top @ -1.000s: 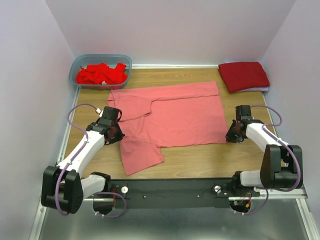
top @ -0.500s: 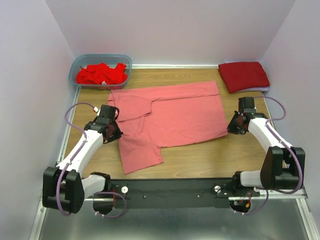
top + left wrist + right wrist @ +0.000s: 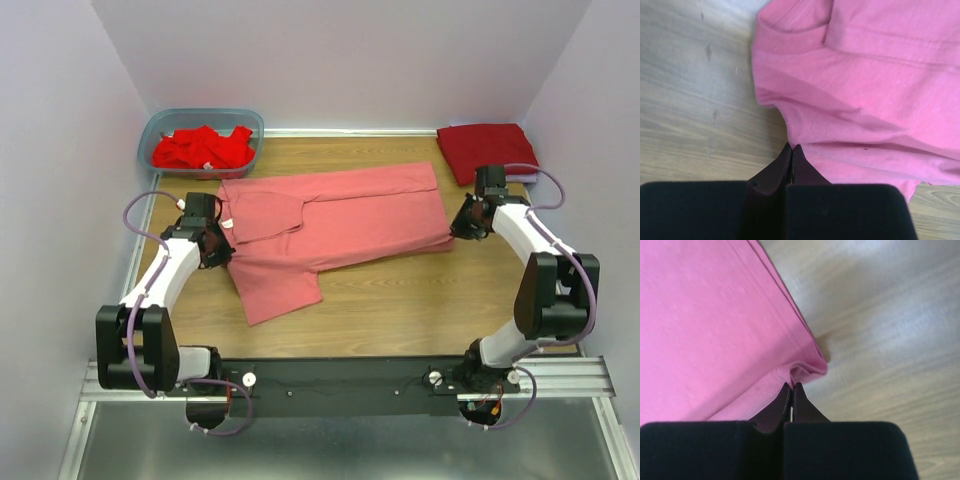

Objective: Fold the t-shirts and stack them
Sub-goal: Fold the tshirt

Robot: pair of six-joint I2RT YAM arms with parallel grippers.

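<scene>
Cotton in hand: the salmon-pink t-shirt lies spread across the middle of the top view on the wooden table. It is partly folded, with a sleeve doubled over at its upper left and a loose flap trailing toward the lower left.
Left arm: the left gripper has its fingers pressed together at the shirt's left edge. Creases run to the tips, so it is judged to be clamped on the cloth.
Right arm: the right gripper has its fingers pressed together on the shirt's puckered right corner, pinching the hem.
Done: one crimson t-shirt lies folded square at the upper right of the top view. A pale layer shows under its lower edge, and what that is cannot be told.
In progress: the pink shirt's fold is judged unfinished, as its outline is uneven and far from compact.
Left to do: finish that fold, place the shirt on the folded one, then handle the rest.
Container: the plastic tub sits at the upper left of the top view.
Contents: crumpled red t-shirts, all unfolded. Their number cannot be told.
Progress: judged less than half complete.
</scene>
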